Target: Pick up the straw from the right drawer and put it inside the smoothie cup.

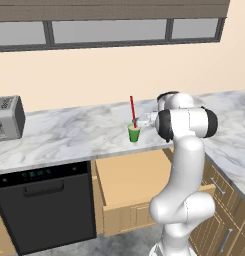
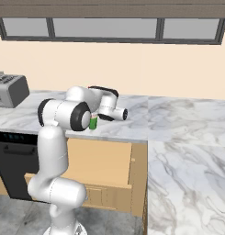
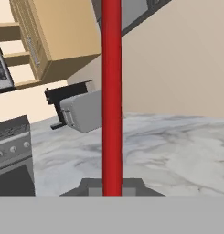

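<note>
Standing near-upright with its lower end in the smoothie cup (image 1: 134, 133) on the counter (image 1: 79, 131), the straw (image 1: 132, 111) is seen between the jaws, whose grip cannot be told.

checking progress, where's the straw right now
In the left base view the straw stands in the smoothie cup on the counter's front edge, above the open right drawer.

Arm: white, dark-jointed, raised from the base, bent at the elbow, forearm extended level toward 10 o'clock in the left base view. Gripper (image 1: 137, 120): closed on the straw (image 1: 132, 109), held upright.
</note>
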